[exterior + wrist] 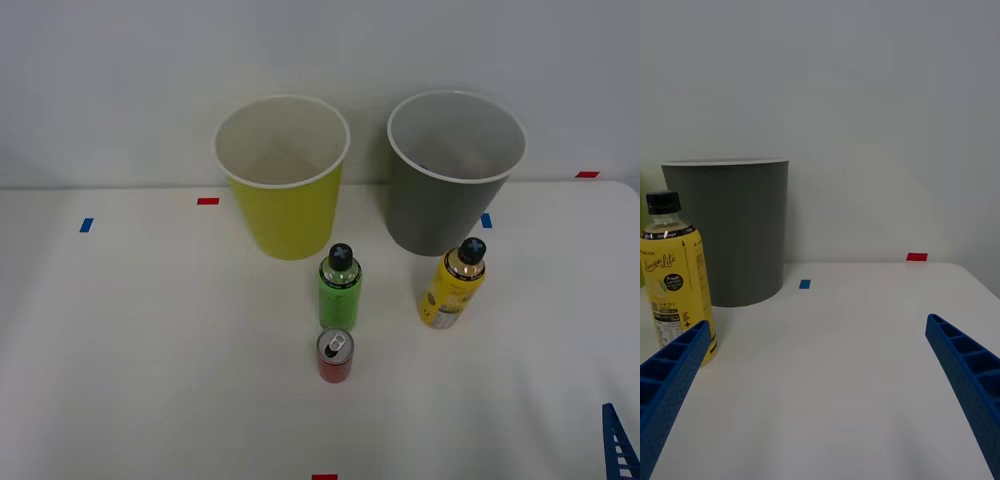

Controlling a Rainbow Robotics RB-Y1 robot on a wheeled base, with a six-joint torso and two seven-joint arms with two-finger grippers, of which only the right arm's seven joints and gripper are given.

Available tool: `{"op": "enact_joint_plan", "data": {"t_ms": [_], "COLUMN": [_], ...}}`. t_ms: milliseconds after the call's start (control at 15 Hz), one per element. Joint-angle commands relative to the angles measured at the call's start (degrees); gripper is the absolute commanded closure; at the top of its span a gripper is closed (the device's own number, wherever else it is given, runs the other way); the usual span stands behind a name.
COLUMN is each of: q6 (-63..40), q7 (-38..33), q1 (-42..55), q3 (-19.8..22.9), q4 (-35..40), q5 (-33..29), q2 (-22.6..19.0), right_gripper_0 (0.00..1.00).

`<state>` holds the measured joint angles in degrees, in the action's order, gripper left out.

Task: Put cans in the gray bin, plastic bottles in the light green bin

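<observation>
Glossy yellow-label plastic bottle (676,289), matt gray bin (730,229), metal-topped can (335,355).

On the yellow-label bottle (676,289), which stands just beside the gray bin (734,229) in my wrist view, I read "Lemon Lite" in script near the top of the label. Below it a dark round badge says "Fresh Lemon". The small print under the badge is too fine for me to read. On the green bottle (339,290) and the red can (335,356) I can read nothing.
</observation>
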<state>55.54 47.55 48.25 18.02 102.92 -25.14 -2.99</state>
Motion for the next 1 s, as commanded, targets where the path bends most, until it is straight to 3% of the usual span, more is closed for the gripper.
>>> {"op": "enact_joint_plan", "data": {"t_ms": [67, 1000], "q6": [0.01, 0.01], "q7": [0.0, 0.0], "q1": [0.0, 0.0], "q3": [0.0, 0.0], "q4": [0.0, 0.0], "q5": [0.0, 0.0], "q2": [0.0, 0.0], "right_gripper_0": [0.0, 0.0]}}
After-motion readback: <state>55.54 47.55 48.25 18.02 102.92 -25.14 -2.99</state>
